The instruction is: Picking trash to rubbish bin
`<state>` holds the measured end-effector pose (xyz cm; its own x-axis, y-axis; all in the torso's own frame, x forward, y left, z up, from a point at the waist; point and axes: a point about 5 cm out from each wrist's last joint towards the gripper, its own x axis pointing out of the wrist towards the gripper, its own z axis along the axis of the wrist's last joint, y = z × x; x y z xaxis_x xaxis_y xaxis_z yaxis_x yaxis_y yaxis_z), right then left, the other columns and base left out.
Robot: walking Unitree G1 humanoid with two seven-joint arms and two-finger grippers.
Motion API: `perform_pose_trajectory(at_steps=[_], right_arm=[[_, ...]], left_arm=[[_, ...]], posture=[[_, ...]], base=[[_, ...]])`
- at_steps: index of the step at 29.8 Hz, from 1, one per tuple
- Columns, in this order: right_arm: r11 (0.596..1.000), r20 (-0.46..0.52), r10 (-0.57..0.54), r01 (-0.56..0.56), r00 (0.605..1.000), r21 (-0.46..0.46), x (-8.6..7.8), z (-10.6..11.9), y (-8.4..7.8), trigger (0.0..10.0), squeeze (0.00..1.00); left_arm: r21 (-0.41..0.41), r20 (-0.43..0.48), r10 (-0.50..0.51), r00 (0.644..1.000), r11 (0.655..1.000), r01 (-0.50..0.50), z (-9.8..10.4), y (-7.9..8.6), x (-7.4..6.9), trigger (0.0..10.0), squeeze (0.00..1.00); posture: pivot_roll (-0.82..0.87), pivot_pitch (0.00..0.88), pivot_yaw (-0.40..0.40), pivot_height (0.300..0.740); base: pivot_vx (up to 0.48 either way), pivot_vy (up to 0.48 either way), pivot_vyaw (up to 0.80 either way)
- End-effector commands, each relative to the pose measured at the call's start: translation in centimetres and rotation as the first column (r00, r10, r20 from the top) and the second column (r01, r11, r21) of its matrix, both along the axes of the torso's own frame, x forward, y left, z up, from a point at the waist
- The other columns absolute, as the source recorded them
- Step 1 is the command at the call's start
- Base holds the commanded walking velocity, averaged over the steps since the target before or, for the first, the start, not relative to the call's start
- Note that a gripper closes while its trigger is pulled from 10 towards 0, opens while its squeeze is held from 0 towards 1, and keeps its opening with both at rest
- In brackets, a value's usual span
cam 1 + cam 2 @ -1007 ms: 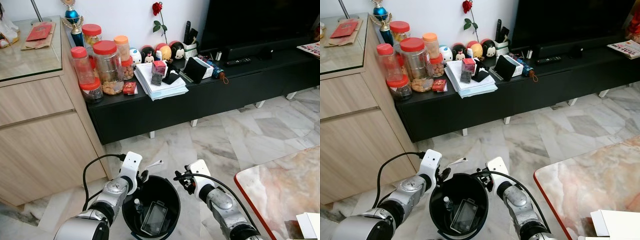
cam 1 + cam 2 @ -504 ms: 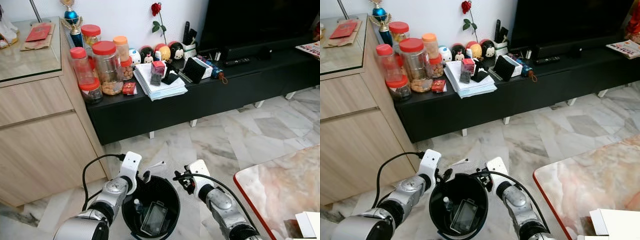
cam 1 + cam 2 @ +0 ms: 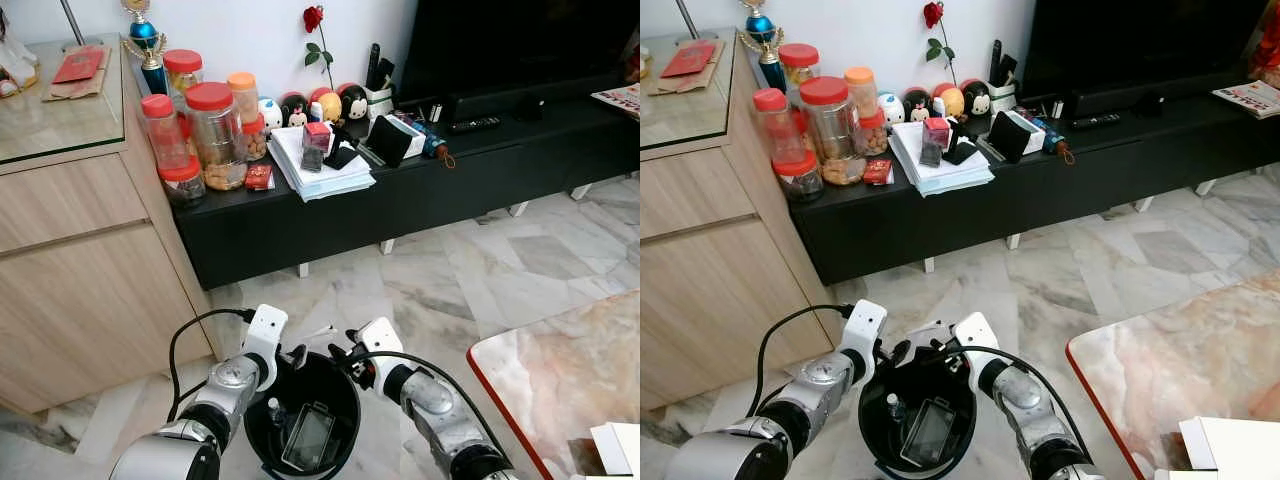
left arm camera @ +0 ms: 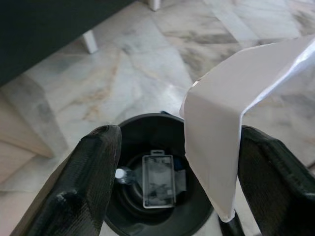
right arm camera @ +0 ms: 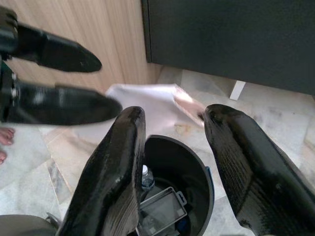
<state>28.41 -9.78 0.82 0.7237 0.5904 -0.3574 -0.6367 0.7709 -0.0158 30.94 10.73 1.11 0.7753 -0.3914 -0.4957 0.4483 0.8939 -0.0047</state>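
A black rubbish bin point(image 3: 352, 398) stands on the marble floor right before me, between my two arms. In it lie a clear plastic box point(image 4: 158, 179) and a small bottle point(image 4: 120, 173). My left gripper point(image 3: 297, 355) hangs over the bin's rim with its fingers spread. A folded white sheet of paper point(image 4: 221, 147) leans on one finger and stays clear of the other. My right gripper point(image 3: 345, 358) is open, close on the other side of the rim. The paper's point(image 5: 147, 98) far end reaches toward the gap between its fingers.
A low black TV console point(image 3: 330, 210) behind the bin carries jars point(image 3: 212, 125), a paper stack and toys. A wooden cabinet point(image 3: 80, 270) stands at the left. A marble table with a red edge point(image 3: 560, 380) is at the right. A person's toes point(image 5: 5, 142) are near the bin.
My right gripper has moved left, in toward the bin's rim and the paper. The left gripper and the paper have barely shifted.
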Motion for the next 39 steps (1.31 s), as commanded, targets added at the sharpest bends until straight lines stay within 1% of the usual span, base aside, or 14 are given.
perform_pose_trajectory(at_steps=[1, 4, 5, 8, 13, 14, 18, 25, 34, 39], right_arm=[[1.0, 0.028, 0.029, -0.029, 0.999, 0.0, 0.5, 0.7, 0.6, 10.0, 0.0], [0.999, 0.036, 0.035, -0.035, 0.999, 0.005, 0.6, 0.9, 0.9, 10.0, 0.0], [0.999, 0.043, 0.041, -0.041, 0.998, 0.006, 0.6, 1.1, 1.1, 10.0, 0.0], [0.999, 0.045, 0.053, -0.053, 0.998, 0.007, 0.6, 1.1, 1.4, 10.0, 0.0], [0.998, 0.041, 0.061, -0.062, 0.997, 0.006, 0.6, 1.1, 1.6, 10.0, 0.0], [0.997, 0.041, 0.076, -0.075, 0.996, -0.01, 0.5, 1.0, 1.7, 10.0, 0.0], [0.997, 0.039, 0.074, -0.073, 0.997, -0.03, 0.4, 0.9, 1.6, 10.0, 0.0], [0.996, 0.002, 0.028, -0.027, 1.0, -0.089, 0.2, -0.1, 0.6, 10.0, 0.0], [0.995, 0.008, 0.022, -0.021, 1.0, -0.094, 0.3, 0.0, 1.0, 10.0, 0.0], [0.996, 0.029, 0.02, -0.018, 0.999, -0.083, 0.7, 0.4, 1.5, 10.0, 0.0]], left_arm=[[0.009, -0.025, -0.027, 0.999, 1.0, 0.027, -0.5, -0.2, -0.5, 10.0, 0.0], [0.007, -0.023, -0.033, 0.999, 0.999, 0.034, -0.5, -0.3, -0.5, 10.0, 0.0], [0.014, -0.017, -0.065, 0.998, 0.998, 0.065, -0.4, -0.6, -0.5, 10.0, 0.0], [0.017, -0.008, -0.091, 0.996, 0.996, 0.091, -0.3, -0.9, -0.5, 10.0, 0.0], [0.008, 0.0, -0.094, 0.996, 0.996, 0.094, -0.2, -1.1, -0.4, 10.0, 0.0], [0.007, 0.006, -0.096, 0.995, 0.995, 0.096, -0.1, -1.2, -0.4, 10.0, 0.0], [0.002, 0.018, -0.093, 0.995, 0.996, 0.093, 0.1, -1.2, -0.3, 10.0, 0.0], [-0.026, 0.044, -0.106, 0.993, 0.994, 0.107, 0.6, -1.5, 0.0, 10.0, 0.0], [-0.046, 0.062, -0.135, 0.989, 0.989, 0.138, 0.8, -2.0, 0.0, 10.0, 0.0], [-0.051, 0.069, -0.142, 0.987, 0.988, 0.146, 0.9, -2.1, 0.0, 10.0, 0.0]], posture=[[0.14, 0.057, -0.02, 0.74], [0.14, 0.06, -0.022, 0.74], [0.14, 0.06, -0.022, 0.74], [0.14, 0.065, -0.023, 0.74], [0.15, 0.066, -0.024, 0.74], [0.15, 0.066, -0.024, 0.74], [0.15, 0.066, -0.024, 0.74], [0.16, 0.066, -0.023, 0.74], [0.17, 0.065, -0.021, 0.74], [0.18, 0.059, -0.02, 0.74]], base=[[0.0, 0.0, 0.0], [0.0, 0.0, 0.0], [0.0, 0.0, 0.0], [0.0, 0.0, 0.0], [0.0, 0.0, 0.0], [0.0, 0.0, 0.0], [0.0, 0.0, 0.0], [0.0, 0.0, 0.0], [0.0, 0.0, 0.0], [0.0, 0.0, 0.0]])
